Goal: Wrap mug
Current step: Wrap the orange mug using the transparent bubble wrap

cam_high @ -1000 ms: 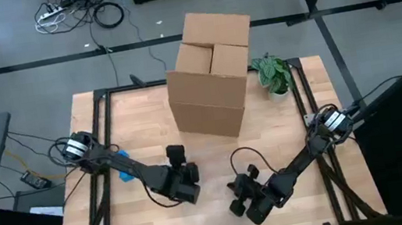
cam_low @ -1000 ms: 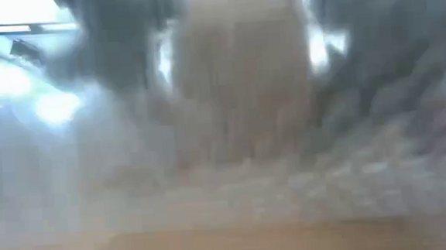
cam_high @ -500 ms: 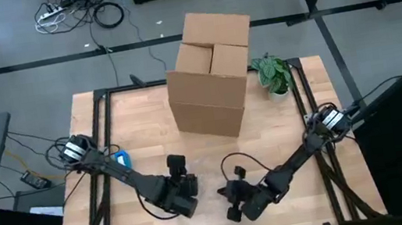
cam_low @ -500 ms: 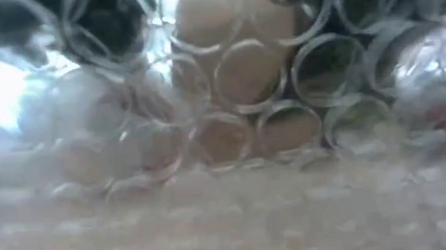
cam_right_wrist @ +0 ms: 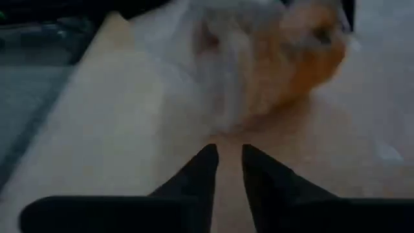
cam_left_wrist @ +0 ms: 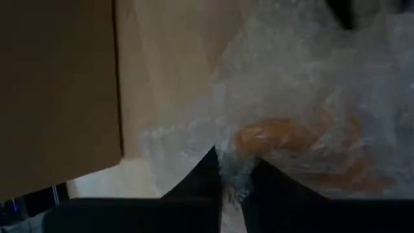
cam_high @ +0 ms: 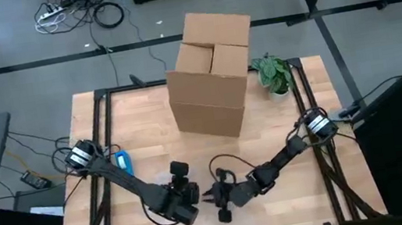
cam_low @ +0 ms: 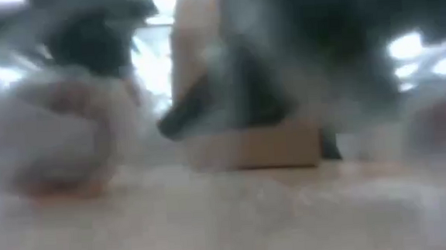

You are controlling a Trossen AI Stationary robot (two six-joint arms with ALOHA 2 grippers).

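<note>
The left gripper [cam_left_wrist: 233, 169] pinches a bit of bubble wrap [cam_left_wrist: 304, 97] between its nearly closed fingers. The right gripper [cam_right_wrist: 228, 162] holds nothing, its fingers close together just short of the bundle. The orange mug [cam_right_wrist: 304, 55] seems to sit inside the wrap, between both grippers, near the table's [cam_high: 131, 118] front edge. A cardboard box [cam_high: 211, 71] stands behind.

Overhead camera looks down at a slant; low and wrist cameras crowd the bubble-wrapped mug [cam_right_wrist: 284, 58].
</note>
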